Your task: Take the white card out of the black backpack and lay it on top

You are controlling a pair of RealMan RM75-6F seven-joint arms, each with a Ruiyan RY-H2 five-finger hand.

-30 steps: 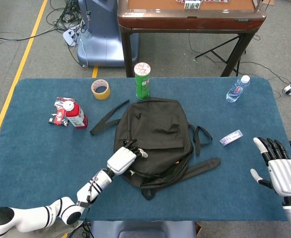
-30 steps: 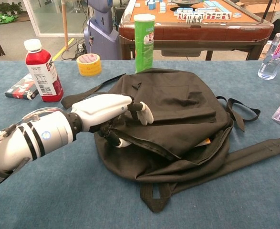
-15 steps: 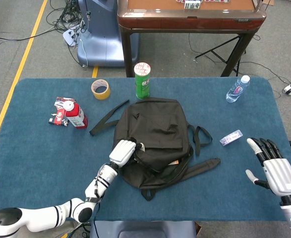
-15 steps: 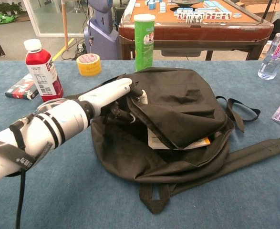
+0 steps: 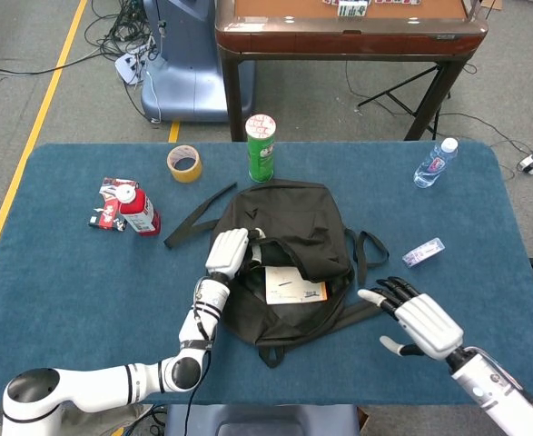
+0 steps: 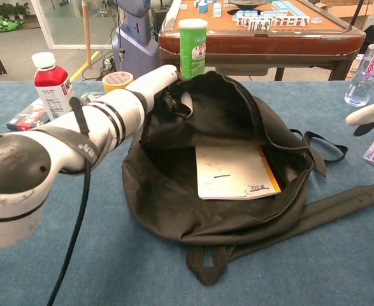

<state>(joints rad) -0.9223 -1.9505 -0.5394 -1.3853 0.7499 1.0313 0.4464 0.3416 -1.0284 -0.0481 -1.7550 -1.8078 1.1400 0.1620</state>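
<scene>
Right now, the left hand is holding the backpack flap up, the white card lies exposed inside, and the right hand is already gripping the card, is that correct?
Not quite. The right hand hovers open beside the black backpack, not touching the white card; the head view shows this. The left hand does hold the flap up, and the card lies exposed inside.

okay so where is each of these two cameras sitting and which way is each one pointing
Head view: high above the table's near edge, looking steeply down; shows both arms, left robot hand lifting the black backpack flap, right robot hand open.
Chest view: low, near tabletop height, looking forward; shows left arm, right fingertips.
Shared: backpack, white card, green can.
</scene>
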